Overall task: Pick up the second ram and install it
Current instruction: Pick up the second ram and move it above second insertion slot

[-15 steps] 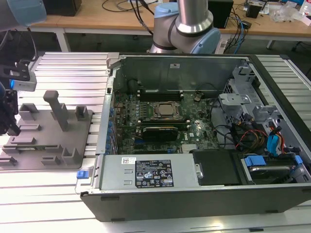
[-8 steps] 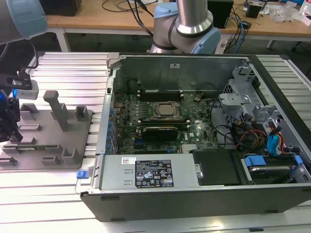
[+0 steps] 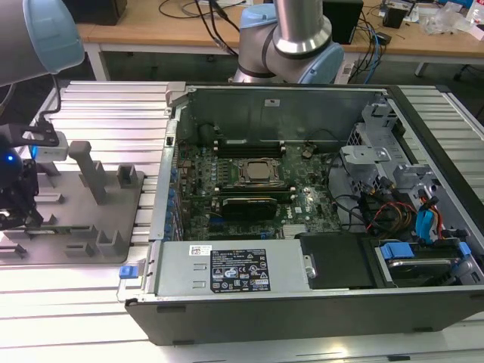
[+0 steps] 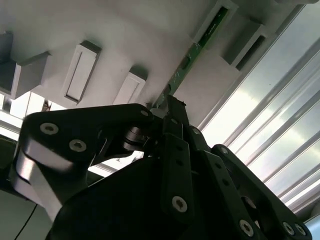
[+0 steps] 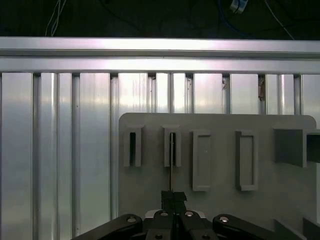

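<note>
1. The second ram (image 4: 182,67), a long, thin, dark-green circuit-board stick, is stood on edge in a narrow slot (image 5: 171,146) of the flat grey plastic fixture plate (image 5: 220,130). It is judged to be kept upright there so that its free edge can be gripped.
2. The black two-fingered gripper (image 5: 173,196) is set directly over that slot in both wrist views. Its jaws are drawn narrow and appear pinched on the stick's near end, which is not yet lifted out.
3. Two wider rectangular pockets (image 5: 201,160) beside the slot on the fixture plate are seen empty. What the neighbouring narrow slot holds cannot be told.
4. An open black computer case (image 3: 265,321) is laid just beside the fixture plate, at the exterior view's right. A green motherboard (image 3: 310,204) with a square silver-framed processor socket (image 3: 257,172) is held inside, uncovered, presumably for access from above.
</note>
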Robot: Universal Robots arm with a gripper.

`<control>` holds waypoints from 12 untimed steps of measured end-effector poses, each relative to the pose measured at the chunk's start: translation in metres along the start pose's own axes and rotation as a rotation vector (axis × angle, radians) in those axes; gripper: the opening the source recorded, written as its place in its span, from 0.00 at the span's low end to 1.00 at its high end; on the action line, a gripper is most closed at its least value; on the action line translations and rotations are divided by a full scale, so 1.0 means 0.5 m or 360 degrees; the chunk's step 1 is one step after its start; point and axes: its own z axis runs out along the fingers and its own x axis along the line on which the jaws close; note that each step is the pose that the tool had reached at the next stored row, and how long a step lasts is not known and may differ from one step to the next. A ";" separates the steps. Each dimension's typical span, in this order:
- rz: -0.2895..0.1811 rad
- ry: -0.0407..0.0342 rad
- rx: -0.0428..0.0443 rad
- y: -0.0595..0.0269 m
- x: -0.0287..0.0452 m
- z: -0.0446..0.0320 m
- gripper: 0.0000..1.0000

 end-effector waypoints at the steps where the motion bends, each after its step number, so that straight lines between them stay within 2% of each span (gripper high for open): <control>1: 0.0004 0.0000 0.0000 0.000 0.000 0.002 0.08; 7: 0.0004 -0.0001 0.0000 0.000 0.000 0.002 0.08; 10: 0.0004 -0.0001 0.0000 0.000 0.000 0.002 0.27; 11: 0.0004 -0.0001 0.0000 0.000 0.000 0.002 0.27; 12: -0.0005 0.0000 0.0000 0.000 0.000 0.003 0.34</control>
